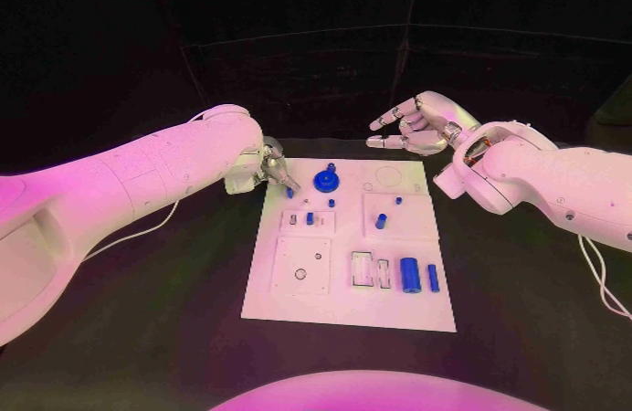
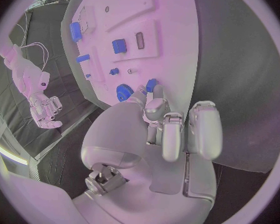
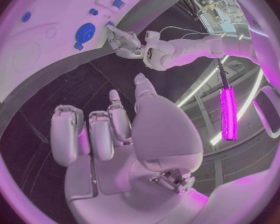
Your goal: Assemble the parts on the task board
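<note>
The white task board (image 1: 345, 297) lies in the middle of the black table. My left hand (image 1: 270, 172) hovers over the board's far left corner and pinches a small blue peg (image 1: 289, 192) at its fingertips, also seen as the peg (image 2: 151, 86) just beside a round blue gear-like part (image 1: 325, 183). Other small blue pieces (image 1: 381, 220) stand mid-board, and two blue cylinders (image 1: 410, 273) lie near the front right. My right hand (image 1: 415, 126) hangs above the table beyond the board's far right corner, fingers apart, holding nothing.
The board has a square recessed plate (image 1: 301, 265) at front left and rectangular slots (image 1: 363, 269) beside the cylinders. Bare black table (image 1: 158, 320) surrounds the board on both sides. A white cable (image 1: 599, 279) trails from my right arm.
</note>
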